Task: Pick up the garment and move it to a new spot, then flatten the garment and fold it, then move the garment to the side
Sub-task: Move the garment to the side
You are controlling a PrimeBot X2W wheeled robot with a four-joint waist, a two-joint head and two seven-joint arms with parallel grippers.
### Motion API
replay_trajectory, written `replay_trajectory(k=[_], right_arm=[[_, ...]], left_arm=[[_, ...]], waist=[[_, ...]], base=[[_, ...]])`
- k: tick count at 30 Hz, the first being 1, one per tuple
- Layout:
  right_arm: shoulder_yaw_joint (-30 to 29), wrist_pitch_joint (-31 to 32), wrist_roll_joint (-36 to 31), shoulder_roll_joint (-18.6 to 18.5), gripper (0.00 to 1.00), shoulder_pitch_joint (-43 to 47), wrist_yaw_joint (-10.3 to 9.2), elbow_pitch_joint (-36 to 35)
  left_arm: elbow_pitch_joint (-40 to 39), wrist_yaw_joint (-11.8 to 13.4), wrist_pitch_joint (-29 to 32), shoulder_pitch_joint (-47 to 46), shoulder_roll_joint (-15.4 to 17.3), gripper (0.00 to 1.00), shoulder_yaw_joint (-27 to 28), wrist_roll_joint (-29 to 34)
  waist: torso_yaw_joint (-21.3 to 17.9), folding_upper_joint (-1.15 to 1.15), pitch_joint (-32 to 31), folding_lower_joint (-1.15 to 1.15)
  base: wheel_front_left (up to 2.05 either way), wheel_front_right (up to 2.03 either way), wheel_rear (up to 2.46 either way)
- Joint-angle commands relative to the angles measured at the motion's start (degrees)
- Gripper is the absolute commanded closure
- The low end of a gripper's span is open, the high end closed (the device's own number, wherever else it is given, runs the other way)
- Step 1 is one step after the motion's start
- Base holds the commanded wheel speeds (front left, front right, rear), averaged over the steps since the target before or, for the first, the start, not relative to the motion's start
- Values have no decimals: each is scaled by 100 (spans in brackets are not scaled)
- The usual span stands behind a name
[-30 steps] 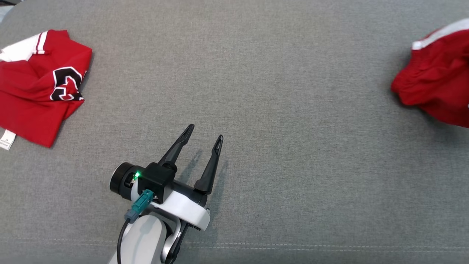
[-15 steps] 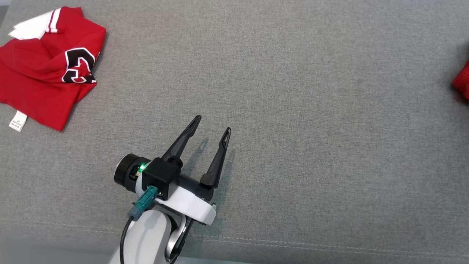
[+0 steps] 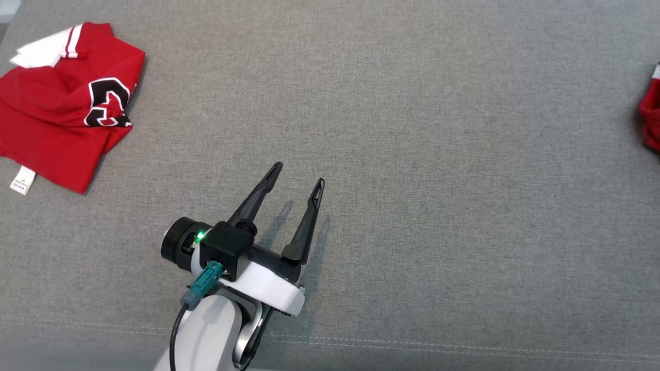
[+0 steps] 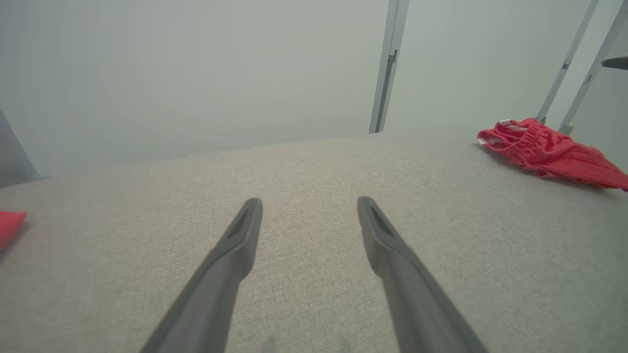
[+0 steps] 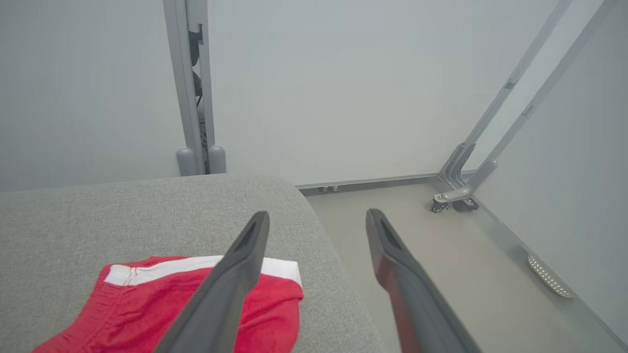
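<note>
Dark jaws of the right gripper (image 5: 318, 215) stand spread and empty above the red shorts (image 5: 122, 304). The left gripper (image 3: 299, 173) is spread too, over the grey counter (image 3: 412, 154). The shorts lie at the counter's right edge, waistband to the far side, long axis roughly near-to-far. Placing seems done, I judge; flattening next calls for gripping the hems.

Head view: you look steeply down from high on the grey cushion (image 3: 412, 154). Left wrist view: you skim low across it toward a pale wall (image 4: 196, 73). Right wrist view: you sit close above its corner. Both wrist views share the red shorts (image 4: 544, 149)
</note>
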Motion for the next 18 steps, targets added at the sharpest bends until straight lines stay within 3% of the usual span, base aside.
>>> replay_trajectory(k=[1,9,18], right_arm=[[2,-125,-102,-65,0,100,24,-87],[-254,-463,-276,562,0,341,24,-532],[-448,-473,-115,1207,0,1703,24,-2455]], left_arm=[[-142,67,-33,-157,38,0,184,-42],[-98,68,-33,-44,38,0,333,-35],[-1,54,-33,205,38,0,623,-18]], waist=[[-25,0,-54,0],[-117,0,-364,0],[-229,0,-870,0]], base=[[0,0,0],[0,0,0],[0,0,0]])
